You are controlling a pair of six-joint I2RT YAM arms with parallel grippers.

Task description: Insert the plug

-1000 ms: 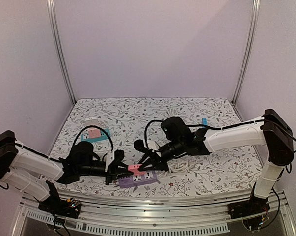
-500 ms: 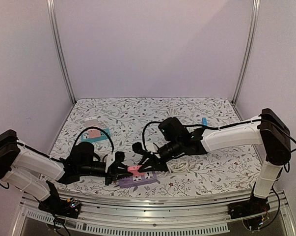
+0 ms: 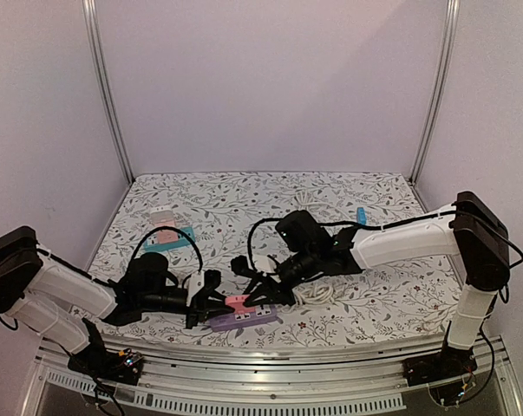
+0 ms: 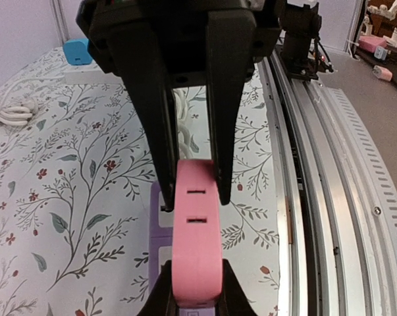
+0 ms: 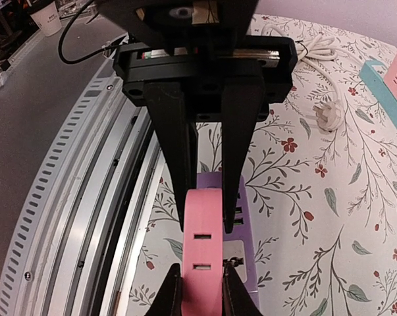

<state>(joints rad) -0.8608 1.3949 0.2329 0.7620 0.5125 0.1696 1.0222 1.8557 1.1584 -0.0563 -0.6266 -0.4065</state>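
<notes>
Pink plug [image 3: 238, 300], one, pinched between left tool [image 3: 221, 303] and right tool [image 3: 258, 295].

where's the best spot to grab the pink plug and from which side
Its two long flat sides, near one end, coming in level along its length. The pink plug is a narrow bar lying flat above the purple power strip, slotted face up.

A table [image 3: 400, 299] covered with a flowered cloth is carrying everything. A purple power strip [image 3: 244, 320] is lying flat near the front edge. A coiled white cable [image 3: 317, 293] is resting on the cloth just to its right. Teal and pink strips [image 3: 164, 234] are lying together toward the back left, and a small blue item [image 3: 362, 214] is lying at the back right.
</notes>
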